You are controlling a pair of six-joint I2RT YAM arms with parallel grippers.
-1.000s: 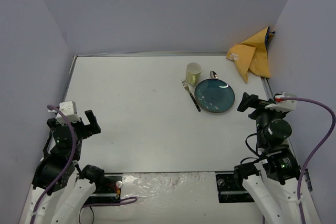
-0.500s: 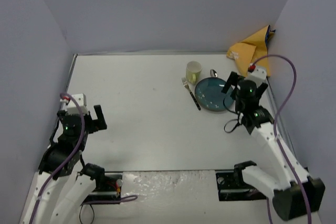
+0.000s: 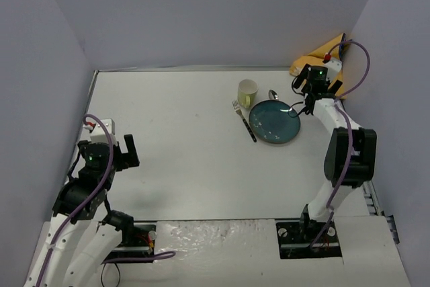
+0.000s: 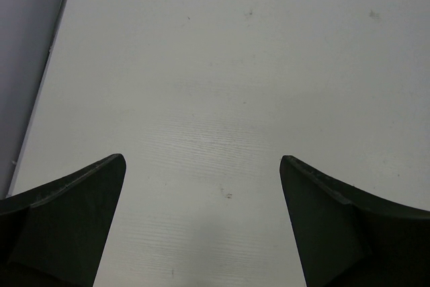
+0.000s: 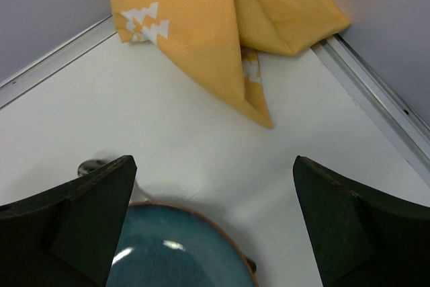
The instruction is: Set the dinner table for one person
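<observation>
The dinner table (image 3: pixel 181 139) is a big white top with metal edge strips. On its right half sit a teal plate (image 3: pixel 274 121) (image 5: pixel 181 253), a pale cup (image 3: pixel 248 93), a fork (image 3: pixel 244 121) left of the plate and a spoon (image 3: pixel 273 95) (image 5: pixel 91 166) behind it. An orange cloth with white marks (image 3: pixel 329 65) (image 5: pixel 201 25) lies crumpled in the far right corner. My right gripper (image 3: pixel 306 92) (image 5: pixel 213 159) hangs open over the plate's far rim, facing the cloth, holding nothing. At the near left, my left gripper (image 3: pixel 124 152) (image 4: pixel 201 157) stands open over bare tabletop.
Grey walls close the table in on three sides. A metal edge strip (image 5: pixel 376 92) runs along the right side, close to the cloth. The right arm (image 3: pixel 346 152) stretches along the right edge.
The right arm has swung from the near right out to the far right corner, beyond the plate. The left gripper has shifted slightly toward the table's middle. Both stayed open.
</observation>
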